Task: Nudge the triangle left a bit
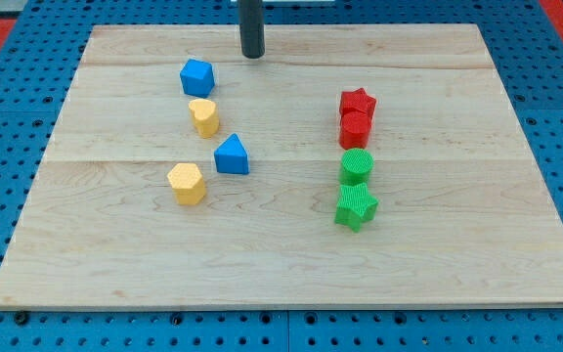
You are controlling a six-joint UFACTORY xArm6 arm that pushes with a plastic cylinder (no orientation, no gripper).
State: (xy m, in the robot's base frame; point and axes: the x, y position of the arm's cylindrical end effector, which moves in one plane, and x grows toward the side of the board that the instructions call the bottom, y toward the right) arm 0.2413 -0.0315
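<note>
Camera view: my tip (252, 55) rests near the table's (457, 264) top edge, at about twelve o'clock from the board's centre and just to the two-o'clock side of the blue cube (196, 76), touching no block; this arm carries no gripper, only the dark rod, so there is nothing to open or close. The blue triangle (232, 155), the block to be nudged, sits left of centre, at about five o'clock from the small yellow block (203, 115) and two o'clock from the yellow hexagonal block (187, 183), near both but apart from them. Its apex points toward the view's top, its long axis running roughly left to right along its base. At the right, a red star (358, 101) touches a red cylinder (355, 128), with a green cylinder (357, 165) and a green star (356, 206) below, a column well clear of the triangle. A leftward push likely calls for the tip to come round to the triangle's three-o'clock side first.
</note>
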